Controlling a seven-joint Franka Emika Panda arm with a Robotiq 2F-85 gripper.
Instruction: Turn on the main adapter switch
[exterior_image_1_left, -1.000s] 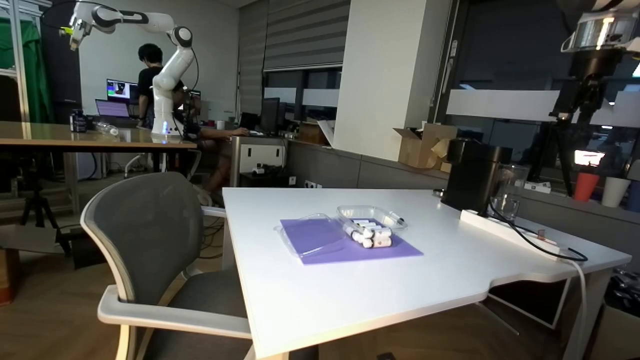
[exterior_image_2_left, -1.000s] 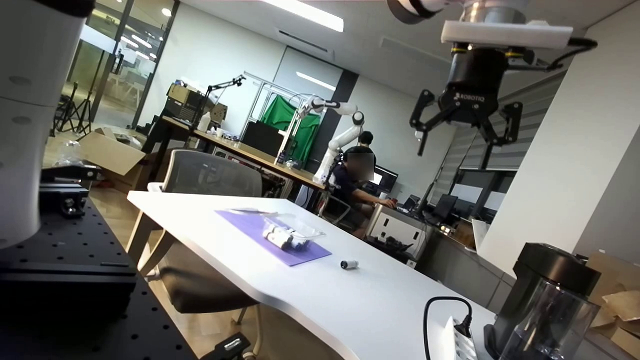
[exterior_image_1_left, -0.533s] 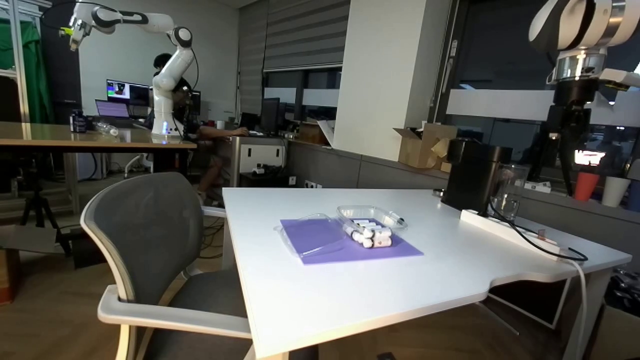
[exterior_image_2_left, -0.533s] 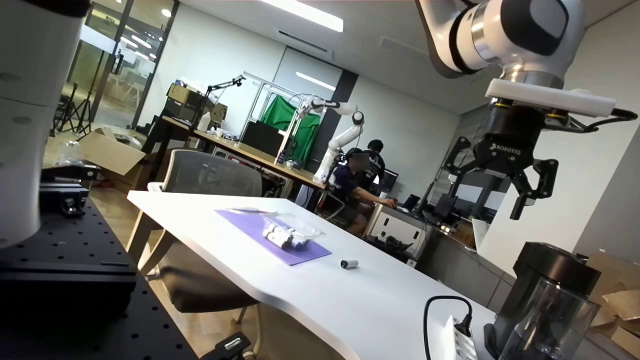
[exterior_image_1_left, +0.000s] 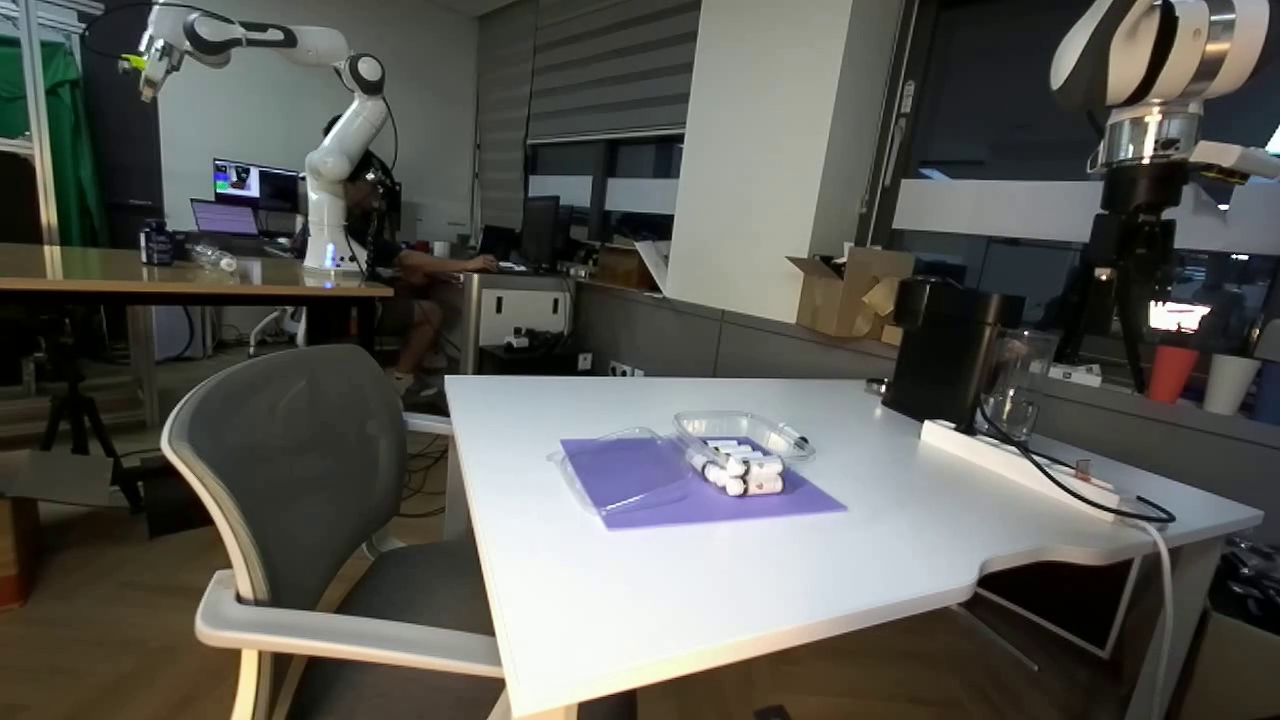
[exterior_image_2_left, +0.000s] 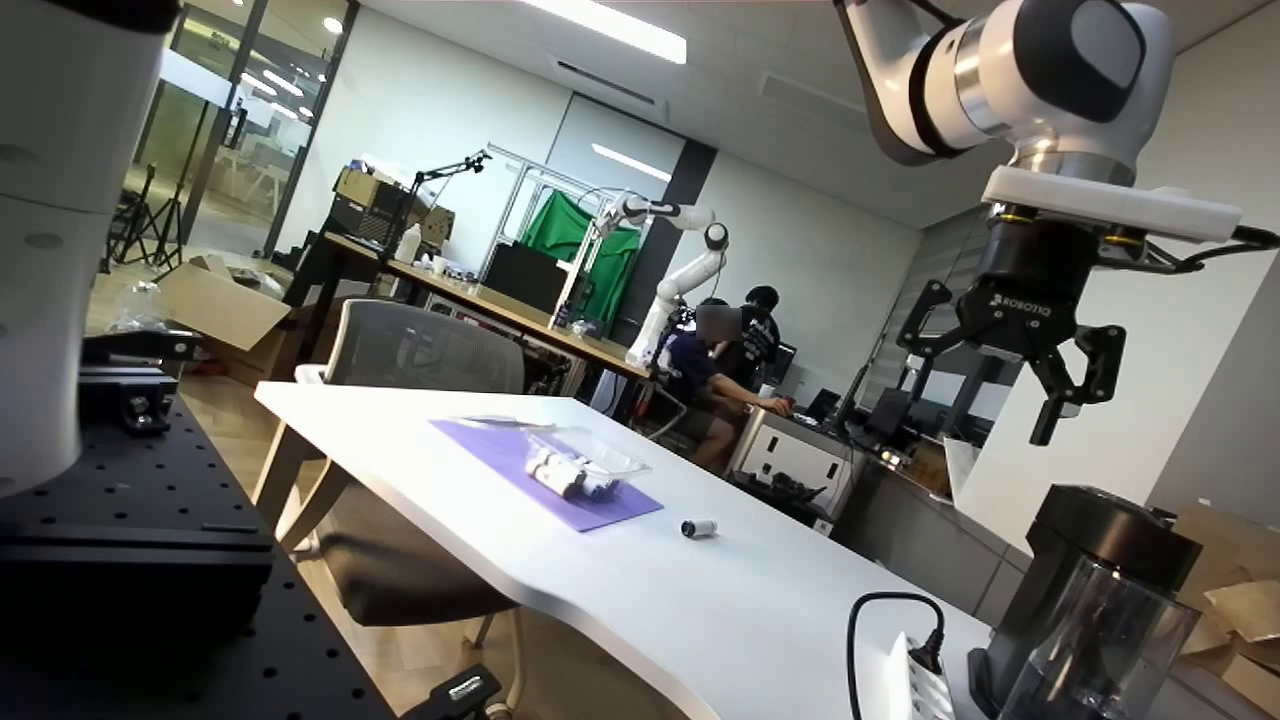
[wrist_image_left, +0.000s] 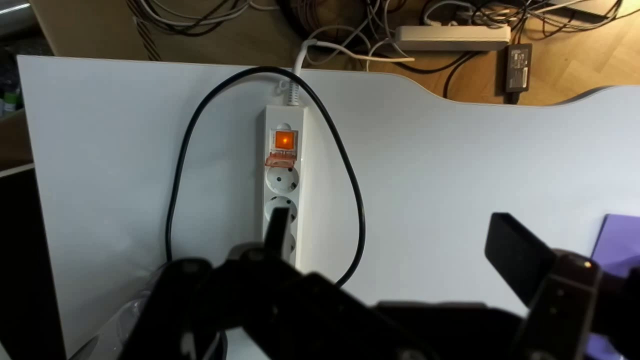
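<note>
A white power strip (wrist_image_left: 296, 115) lies on the white table; it also shows in both exterior views (exterior_image_1_left: 1020, 468) (exterior_image_2_left: 912, 685). At its cord end, in the wrist view, is an orange switch (wrist_image_left: 285, 140) with a bright spot on it. A clear reddish cover (wrist_image_left: 281, 160) stands flipped up beside the switch, over the socket side. My gripper (wrist_image_left: 395, 235) is open and empty. It is high above the table in both exterior views (exterior_image_1_left: 1125, 270) (exterior_image_2_left: 975, 415). In the wrist view one finger overlaps the strip's sockets and hides its lower part.
A black cable (wrist_image_left: 360, 215) loops around the strip's switch end. A black machine with a clear tank (exterior_image_2_left: 1110, 540) stands beside the strip. A purple mat (exterior_image_1_left: 630, 480) holds a clear tray (exterior_image_1_left: 750, 425) and several white bottles (exterior_image_1_left: 755, 484). One loose bottle (exterior_image_2_left: 699, 528) lies nearby.
My arm and gripper have come down, mostly in the first half second, and shifted right in an exterior view. The gripper stays open. A person in the background has moved.
</note>
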